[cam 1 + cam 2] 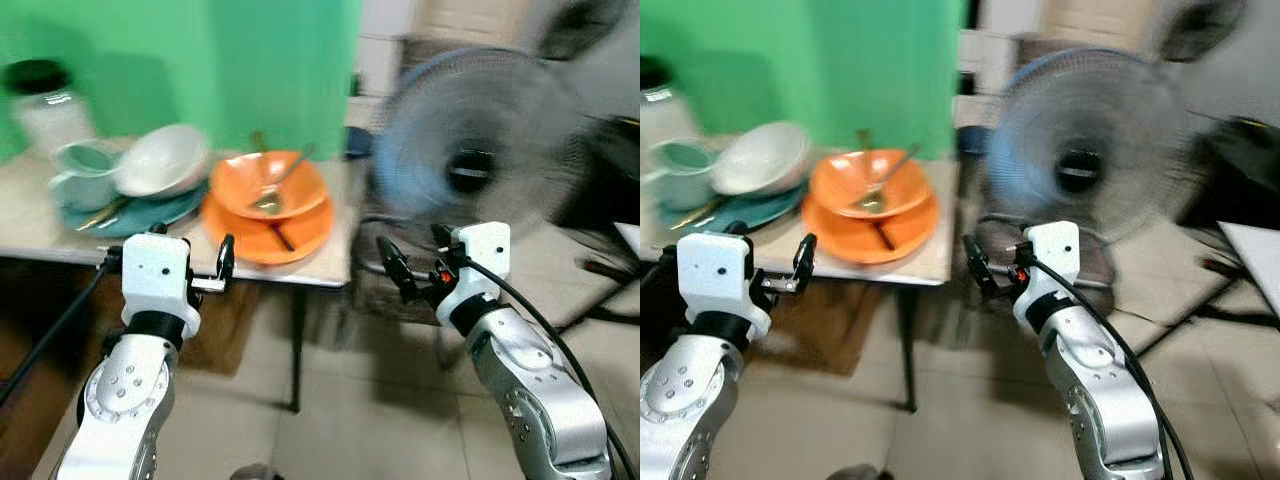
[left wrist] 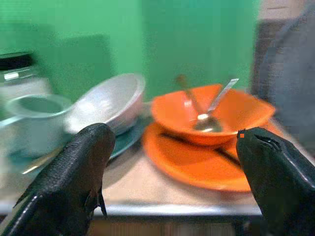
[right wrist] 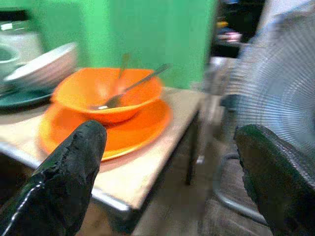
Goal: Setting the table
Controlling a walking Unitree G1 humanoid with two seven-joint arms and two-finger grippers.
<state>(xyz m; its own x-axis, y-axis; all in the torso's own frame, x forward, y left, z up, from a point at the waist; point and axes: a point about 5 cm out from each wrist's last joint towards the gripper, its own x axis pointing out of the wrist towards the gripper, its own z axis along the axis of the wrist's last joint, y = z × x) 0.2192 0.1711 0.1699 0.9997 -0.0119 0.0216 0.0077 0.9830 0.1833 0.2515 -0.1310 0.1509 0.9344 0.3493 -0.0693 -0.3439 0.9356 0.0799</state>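
An orange bowl (image 1: 285, 190) with a metal spoon (image 2: 212, 109) in it sits on an orange plate (image 1: 305, 235) near the table's right end. A dark stick lies across the plate. To its left a white bowl (image 1: 160, 160) leans tilted on a teal plate (image 1: 150, 212), beside a teal cup (image 1: 85, 168). My left gripper (image 1: 168, 255) hovers open just before the table's front edge, in front of the teal plate. Off the table's right corner, my right gripper (image 1: 418, 255) is open too and at about the same height. Nothing is between either pair of fingers (image 2: 74, 177).
A glass jar (image 1: 45, 105) with a black lid stands at the back left of the small beige table (image 1: 40, 230). A green wall is behind. A large standing fan (image 1: 470, 150) is close on the right, behind my right gripper. The floor below is tiled.
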